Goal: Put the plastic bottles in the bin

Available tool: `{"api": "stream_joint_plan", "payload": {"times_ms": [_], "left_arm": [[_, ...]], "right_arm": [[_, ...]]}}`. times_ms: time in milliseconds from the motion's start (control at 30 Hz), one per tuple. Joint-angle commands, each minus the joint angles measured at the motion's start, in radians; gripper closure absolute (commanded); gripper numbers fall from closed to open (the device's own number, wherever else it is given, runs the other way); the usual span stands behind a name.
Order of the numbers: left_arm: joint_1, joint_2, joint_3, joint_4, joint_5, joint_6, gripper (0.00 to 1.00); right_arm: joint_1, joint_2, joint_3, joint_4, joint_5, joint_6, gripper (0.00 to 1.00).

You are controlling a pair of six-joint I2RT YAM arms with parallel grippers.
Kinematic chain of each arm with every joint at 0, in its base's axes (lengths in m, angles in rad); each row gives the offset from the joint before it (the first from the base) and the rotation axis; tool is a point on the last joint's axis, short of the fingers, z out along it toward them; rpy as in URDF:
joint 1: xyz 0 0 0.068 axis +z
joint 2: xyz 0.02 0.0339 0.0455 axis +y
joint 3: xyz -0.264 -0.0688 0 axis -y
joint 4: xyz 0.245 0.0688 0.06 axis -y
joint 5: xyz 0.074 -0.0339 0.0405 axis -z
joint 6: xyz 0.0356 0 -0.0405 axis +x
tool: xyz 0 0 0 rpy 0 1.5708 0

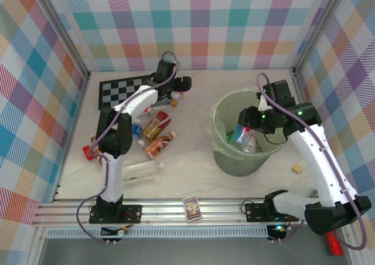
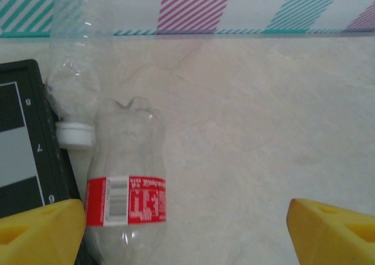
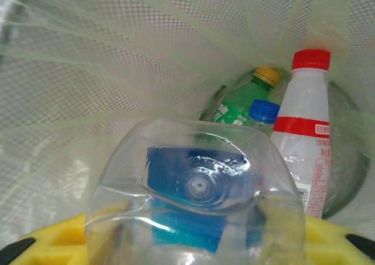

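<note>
Lying at the back of the desk, left of the middle [image 2: 263, 130], just beside the edge of the chessboard [image 2: 20, 153], a clear bottle with a red-white label [image 2: 126, 183] looks empty and dented. I judge it very light, thin-walled and slick, apt to buckle or roll if nipped near an end; the labelled waist, taken across its width, seems the firmest hold. Its near end is cut off by the bottom of the left wrist view, and a second clear bottle with a white cap [image 2: 75, 77] beyond it fades into glare. The left claw [image 2: 187, 235] hangs over them spread wide, pinching nothing. Nearer the middle, the top view shows more bottles [image 1: 155, 133] in a loose heap, overlapped so that a count is unsure. To the right the bin [image 1: 220, 156] already holds a green bottle [image 3: 240, 104] and a white bottle with a red cap [image 3: 307, 142] — its liner [image 3: 117, 54] veils what lies lower. The right claw [image 1: 246, 124], over the bin's mouth, is letting go of a blue-labelled bottle [image 3: 193, 200], whose neck is hidden.
</note>
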Motion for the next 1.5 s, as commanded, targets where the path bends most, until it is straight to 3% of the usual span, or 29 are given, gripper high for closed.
{"api": "stream_joint_plan", "payload": {"times_ms": [0, 400, 900, 1133, 1467], "left_arm": [[0.012, 0.066, 0.095, -0.048, -0.041, 0.023, 0.12], [0.019, 0.272, 0.293, -0.186, -0.042, 0.022, 0.11], [0.022, 0.39, 0.404, -0.258, -0.028, 0.019, 0.16], [0.019, 0.384, 0.377, -0.267, 0.003, 0.022, 0.23], [-0.031, 0.28, 0.236, -0.263, -0.049, 0.062, 0.19]], "right_arm": [[0.01, -0.054, -0.055, 0.061, -0.043, 0.056, 0.47], [0.01, -0.069, -0.038, 0.009, -0.023, 0.048, 0.18], [0.01, -0.139, 0.118, -0.095, 0.08, 0.024, 0.17], [0.01, -0.134, 0.128, -0.074, 0.076, 0.023, 0.16], [0.009, -0.122, 0.151, -0.056, 0.072, 0.016, 0.15]]}}
